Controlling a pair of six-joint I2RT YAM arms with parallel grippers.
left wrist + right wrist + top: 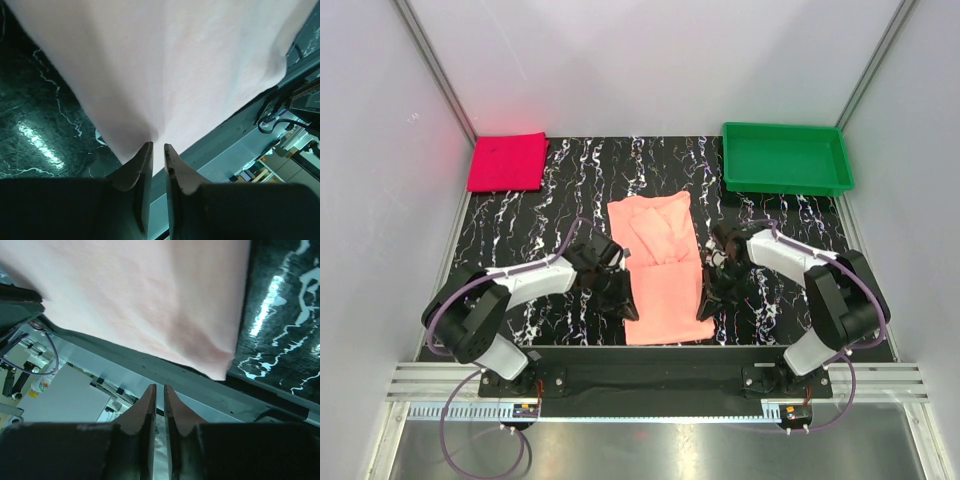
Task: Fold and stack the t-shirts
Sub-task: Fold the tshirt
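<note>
A salmon-pink t-shirt lies part-folded on the black marbled table, its sleeves folded inward at the far end. My left gripper is at the shirt's near-left edge. In the left wrist view the shirt lies flat beyond the tips of the gripper, whose jaws are nearly closed and empty. My right gripper is at the near-right edge. In the right wrist view the gripper is shut and empty, a little short of the shirt's corner.
A folded red t-shirt lies at the back left corner. A green tray stands at the back right. The table's near edge and metal rail lie just below both grippers.
</note>
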